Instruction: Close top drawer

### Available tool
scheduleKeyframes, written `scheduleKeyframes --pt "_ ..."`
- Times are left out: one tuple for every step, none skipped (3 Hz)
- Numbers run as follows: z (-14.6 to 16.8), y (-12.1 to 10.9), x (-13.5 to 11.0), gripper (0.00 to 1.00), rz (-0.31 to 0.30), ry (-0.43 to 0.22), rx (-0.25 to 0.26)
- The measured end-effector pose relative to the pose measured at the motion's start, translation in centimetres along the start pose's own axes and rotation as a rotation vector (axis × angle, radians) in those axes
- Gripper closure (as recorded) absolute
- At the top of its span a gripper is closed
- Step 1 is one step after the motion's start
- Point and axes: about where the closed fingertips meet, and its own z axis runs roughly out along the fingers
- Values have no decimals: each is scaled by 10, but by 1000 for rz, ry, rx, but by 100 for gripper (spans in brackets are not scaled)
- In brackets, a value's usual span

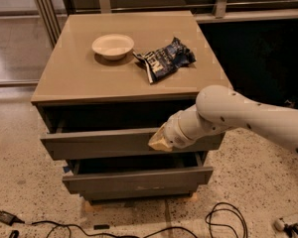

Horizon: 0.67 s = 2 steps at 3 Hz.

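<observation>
Gripper (pixel 160 141): at the front board of the top drawer (pixel 99 144), right of its middle, touching it
Grip: partly open
Top drawer: just under the bench (pixel 89 78) top, pulled out a little
Lower drawer (pixel 139 180): also out a little
On bench: a bowl (pixel 112 46) and a bag (pixel 164 63), near each other
</observation>
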Motion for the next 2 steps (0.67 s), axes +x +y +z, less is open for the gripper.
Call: scheduleKeyframes --pt "-2 4 -1 42 1 -3 -1" --pt "-2 4 -1 19 1 -3 -1"
